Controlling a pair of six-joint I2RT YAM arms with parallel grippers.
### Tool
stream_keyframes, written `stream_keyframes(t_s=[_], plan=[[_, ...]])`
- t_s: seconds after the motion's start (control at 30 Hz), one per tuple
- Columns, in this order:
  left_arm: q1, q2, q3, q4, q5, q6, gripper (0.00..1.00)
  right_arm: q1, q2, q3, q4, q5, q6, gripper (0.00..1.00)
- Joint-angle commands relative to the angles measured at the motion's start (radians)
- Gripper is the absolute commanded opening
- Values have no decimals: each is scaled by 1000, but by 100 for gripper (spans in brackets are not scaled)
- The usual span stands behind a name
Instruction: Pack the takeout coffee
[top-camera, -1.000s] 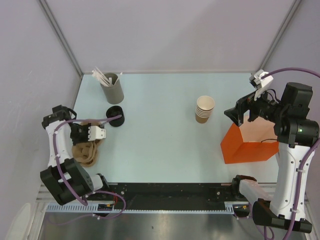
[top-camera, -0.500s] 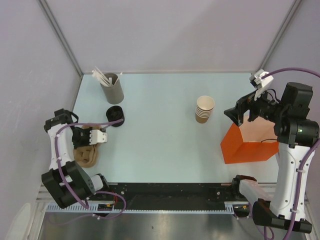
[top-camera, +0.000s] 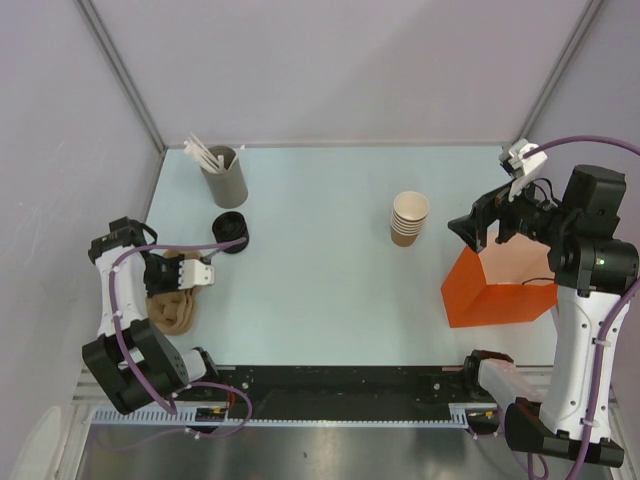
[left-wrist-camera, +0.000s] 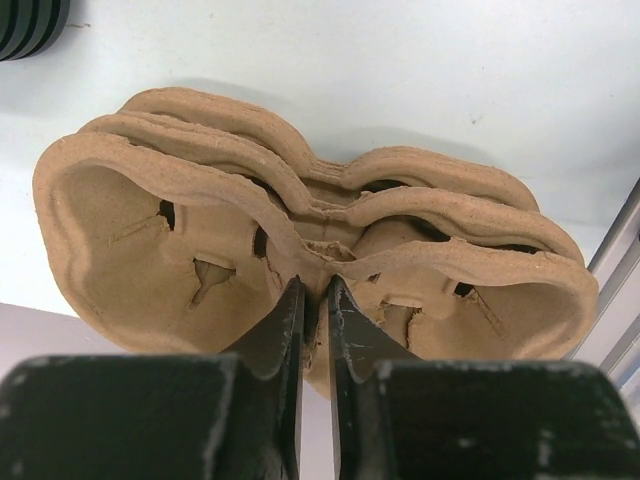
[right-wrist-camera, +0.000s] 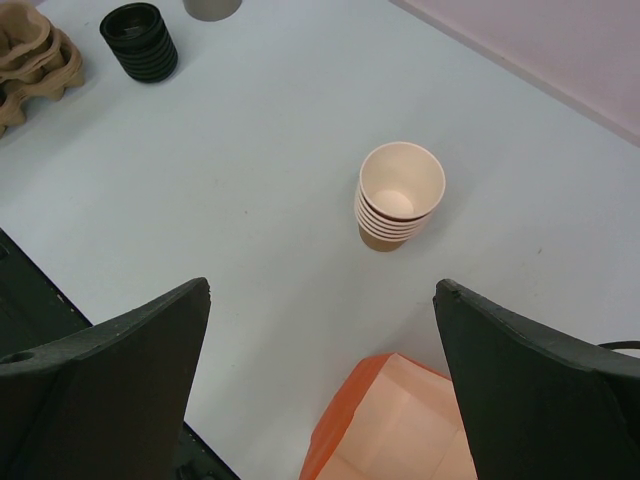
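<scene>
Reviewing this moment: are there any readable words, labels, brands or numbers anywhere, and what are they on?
None: no text can be read in any view. The stack of cups, black lids, orange bag, pulp carriers and grey holder all look plain.

Bright, even, diffuse light from overhead, casting only soft, short shadows beside the stack of cups (top-camera: 409, 218) and behind the pulp cup carriers (left-wrist-camera: 300, 230) on the pale table (top-camera: 320, 280). Dull sheen on the brushed metal strip (top-camera: 350, 455). Sharp top view; in the wrist views, near fingers (right-wrist-camera: 110, 370) soft-edged and almost black.
</scene>
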Motion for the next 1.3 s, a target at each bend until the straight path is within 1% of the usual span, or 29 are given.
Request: stream_keyframes(t_s=[0.0,0.03,0.07,0.13,0.27,0.33,0.4,0.47,0.5,0.8,0.97,1.17,1.27], plan=[[8,-2,9,-23,32,139,15,-3,-14,1,31,-26,21,100],[8,-1,9,-26,32,142,21,-3,-14,1,30,-26,22,100],[8,-1,7,-27,32,142,24,-3,-14,1,31,-28,22,100],[8,-1,5,-26,29,142,25,-5,-14,1,30,-28,21,100],[8,2,1,-26,26,140,23,-5,-16,-1,31,-29,22,100],[6,4,-4,-24,26,140,18,-5,-16,-1,31,-31,22,100],[8,2,-5,-29,29,140,18,-6,-17,-1,30,-32,22,100],[8,3,-5,-35,29,143,31,-6,-19,-1,31,-32,22,100],[6,2,-4,-35,29,143,32,-6,-17,-1,31,-31,22,100],[6,7,-28,-27,21,145,33,-9,-20,-4,33,-37,25,100],[6,16,-53,22,21,139,33,-11,-20,-4,34,-40,27,100],[6,35,-41,23,27,129,29,-14,-20,-5,36,-42,30,100],[6,24,-41,51,35,128,32,-19,-19,-7,36,-46,32,100]])
